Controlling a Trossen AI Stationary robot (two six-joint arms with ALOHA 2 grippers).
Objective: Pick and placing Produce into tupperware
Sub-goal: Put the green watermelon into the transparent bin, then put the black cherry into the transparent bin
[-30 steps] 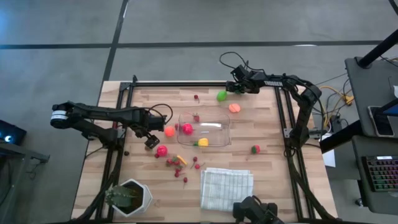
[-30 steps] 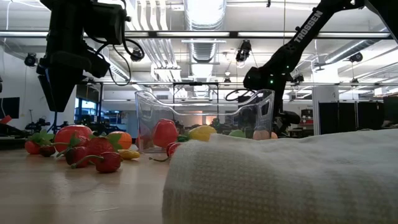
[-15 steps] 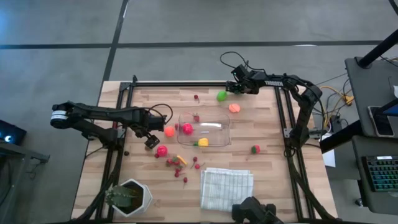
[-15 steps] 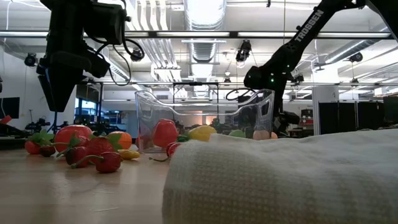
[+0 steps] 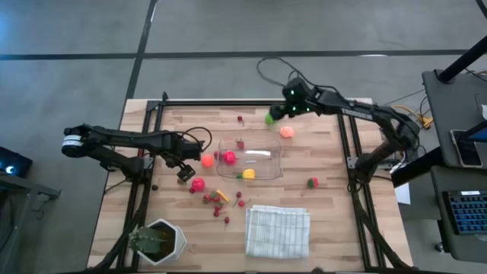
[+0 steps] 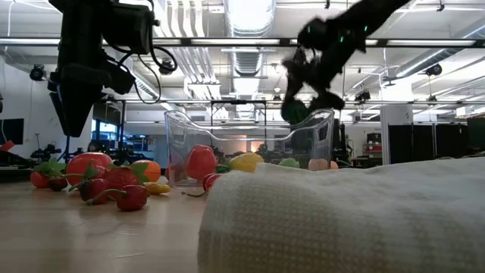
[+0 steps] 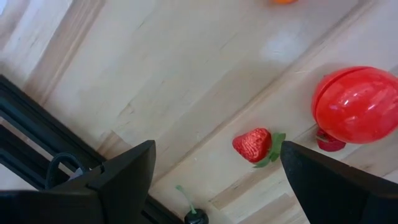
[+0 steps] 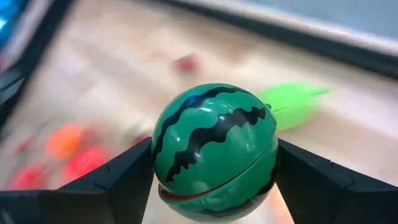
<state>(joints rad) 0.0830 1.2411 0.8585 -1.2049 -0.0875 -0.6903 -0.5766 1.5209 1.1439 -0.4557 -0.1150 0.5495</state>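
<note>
Right gripper (image 8: pixel 214 186) holds a striped watermelon ball (image 8: pixel 214 152) in the air above the far side of the tabletop (image 5: pixel 327 209)

The right fingers (image 8: pixel 124 180) press both sides of the ball, lifted clear of the wood near a green piece (image 5: pixel 269 119) and an orange one (image 5: pixel 287 132); the clear tupperware (image 5: pixel 262 154) sits mid-tabletop with a pink fruit (image 5: pixel 229 157) inside and a yellow piece (image 5: pixel 248 174) at its near wall; the left gripper (image 5: pixel 185 173) hovers beside the container's left end with its fingers (image 7: pixel 124 174) spread wide and nothing between them, above a strawberry (image 7: pixel 253 144) and a red ball (image 7: pixel 356 104); an orange fruit (image 5: pixel 207 160) lies just beside it; small red berries (image 5: pixel 217 200) lie scattered toward the folded white cloth (image 5: pixel 278 230); a potted plant (image 5: pixel 156 240) stands at the near left corner
</note>
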